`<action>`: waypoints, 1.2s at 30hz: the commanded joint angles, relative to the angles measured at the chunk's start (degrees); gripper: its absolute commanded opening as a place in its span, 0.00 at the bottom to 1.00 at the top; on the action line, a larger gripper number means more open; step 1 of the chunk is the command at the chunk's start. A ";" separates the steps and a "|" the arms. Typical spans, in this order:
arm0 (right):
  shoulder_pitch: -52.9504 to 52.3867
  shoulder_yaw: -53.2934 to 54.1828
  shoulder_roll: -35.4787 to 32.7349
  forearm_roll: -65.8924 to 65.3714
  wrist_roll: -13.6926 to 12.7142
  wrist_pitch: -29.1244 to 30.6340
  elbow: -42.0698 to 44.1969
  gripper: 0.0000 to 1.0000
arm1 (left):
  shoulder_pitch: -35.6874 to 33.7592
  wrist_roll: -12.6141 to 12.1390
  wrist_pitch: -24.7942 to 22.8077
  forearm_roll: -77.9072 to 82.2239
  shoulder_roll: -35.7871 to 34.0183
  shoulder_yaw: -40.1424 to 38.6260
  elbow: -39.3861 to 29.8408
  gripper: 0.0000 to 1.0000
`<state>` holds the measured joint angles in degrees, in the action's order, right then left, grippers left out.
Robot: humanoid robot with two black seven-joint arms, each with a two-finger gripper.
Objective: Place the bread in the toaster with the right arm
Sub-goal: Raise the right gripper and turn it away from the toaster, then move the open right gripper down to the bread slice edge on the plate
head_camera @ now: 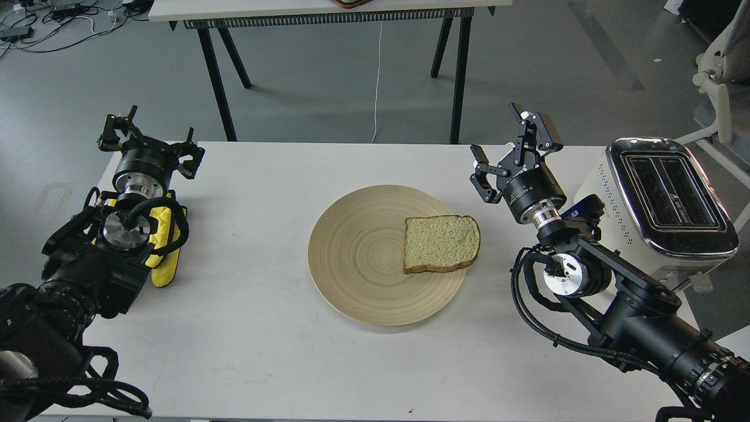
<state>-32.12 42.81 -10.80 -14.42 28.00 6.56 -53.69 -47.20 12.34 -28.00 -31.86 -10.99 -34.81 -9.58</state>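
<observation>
1. In the head view, a white tabletop carried a round, pale wooden plate near its middle
2. The bread, one speckled tan slice with a brown crust, lay flat on the right part of that plate, its edge reaching the plate's rim
3. The toaster, cream-white with a chrome top and two dark, empty slots, stood at the right end of the tabletop, well apart from the bread
4. The right arm came in from the lower right, passing just in front of the toaster
5. The right gripper hung above the tabletop between plate and toaster, its fingers spread wide and holding nothing
6. The left arm, with a yellow part beside it, rested at the left end of the tabletop
7. The left gripper pointed toward the far edge; its fingers stood apart and held nothing
8. Beyond the tabletop, the black legs of another table stood on a grey floor
</observation>
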 commanded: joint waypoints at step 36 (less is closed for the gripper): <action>1.62 -32.97 -8.81 -20.47 0.00 -34.56 -4.50 0.99 | 0.00 0.05 0.00 0.04 0.00 0.00 0.00 1.00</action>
<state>-31.19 11.01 -21.34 -34.94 28.01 -28.02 -59.02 -47.20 12.40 -28.00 -31.85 -10.99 -34.81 -9.58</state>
